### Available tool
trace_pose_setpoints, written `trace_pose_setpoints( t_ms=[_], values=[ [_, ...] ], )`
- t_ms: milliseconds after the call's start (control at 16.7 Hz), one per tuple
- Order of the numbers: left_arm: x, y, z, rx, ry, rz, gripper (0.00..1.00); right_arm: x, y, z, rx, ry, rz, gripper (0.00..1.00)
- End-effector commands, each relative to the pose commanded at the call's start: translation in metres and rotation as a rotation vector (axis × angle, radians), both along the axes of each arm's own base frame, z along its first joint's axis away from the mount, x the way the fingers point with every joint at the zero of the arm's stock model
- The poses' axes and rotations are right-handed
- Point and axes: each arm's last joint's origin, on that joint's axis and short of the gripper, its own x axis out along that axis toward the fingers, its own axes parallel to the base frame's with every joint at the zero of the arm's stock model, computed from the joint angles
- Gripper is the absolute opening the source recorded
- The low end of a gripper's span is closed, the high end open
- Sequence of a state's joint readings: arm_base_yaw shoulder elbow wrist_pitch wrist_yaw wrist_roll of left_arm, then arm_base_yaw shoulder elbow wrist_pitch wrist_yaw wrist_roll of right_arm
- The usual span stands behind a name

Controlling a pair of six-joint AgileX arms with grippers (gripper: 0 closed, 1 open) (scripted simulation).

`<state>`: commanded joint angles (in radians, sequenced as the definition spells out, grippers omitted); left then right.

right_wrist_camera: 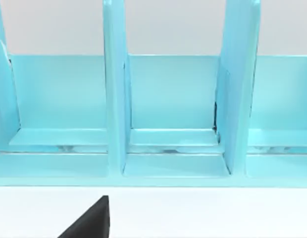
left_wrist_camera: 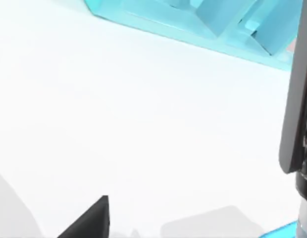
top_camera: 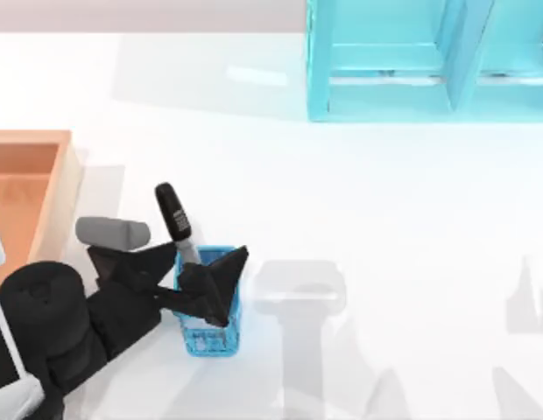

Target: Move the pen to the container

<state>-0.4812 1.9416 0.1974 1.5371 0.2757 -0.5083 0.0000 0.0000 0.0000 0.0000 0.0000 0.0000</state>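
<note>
The pen (top_camera: 177, 220) stands tilted in a small blue mesh cup (top_camera: 210, 328), its black cap pointing up and to the left. My left gripper (top_camera: 221, 284) hovers open over the cup's rim, close beside the pen's barrel and not gripping it. In the left wrist view the pen (left_wrist_camera: 297, 99) is a dark bar near one finger (left_wrist_camera: 89, 220). The container (top_camera: 66, 175), an orange-brown wooden box, sits at the table's left edge, behind the left arm. One dark finger (right_wrist_camera: 89, 220) of my right gripper points at the teal shelf, open and empty.
A teal shelf unit (top_camera: 385, 96) with upright dividers stands at the back right and appears as the shelf (right_wrist_camera: 168, 163) close in front of the right wrist. A grey cylinder (top_camera: 112, 232), part of my left gripper, shows between the box and the cup. White table lies to the right.
</note>
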Motion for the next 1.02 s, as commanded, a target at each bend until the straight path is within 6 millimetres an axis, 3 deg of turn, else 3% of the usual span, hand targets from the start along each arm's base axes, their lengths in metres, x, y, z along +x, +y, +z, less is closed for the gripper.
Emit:
trace_pose_setpoints(
  t_ms=[180, 960, 1020],
  values=[
    [0.0, 0.0, 0.0, 0.0, 0.0, 0.0, 1.0, 0.0, 0.0, 0.0, 0.0, 0.0, 0.0, 1.0],
    [0.0, 0.0, 0.0, 0.0, 0.0, 0.0, 0.02, 0.0, 0.0, 0.0, 0.0, 0.0, 0.0, 1.0],
    [0.0, 0.0, 0.0, 0.0, 0.0, 0.0, 0.0, 0.0, 0.0, 0.0, 0.0, 0.0, 0.0, 1.0]
  ],
)
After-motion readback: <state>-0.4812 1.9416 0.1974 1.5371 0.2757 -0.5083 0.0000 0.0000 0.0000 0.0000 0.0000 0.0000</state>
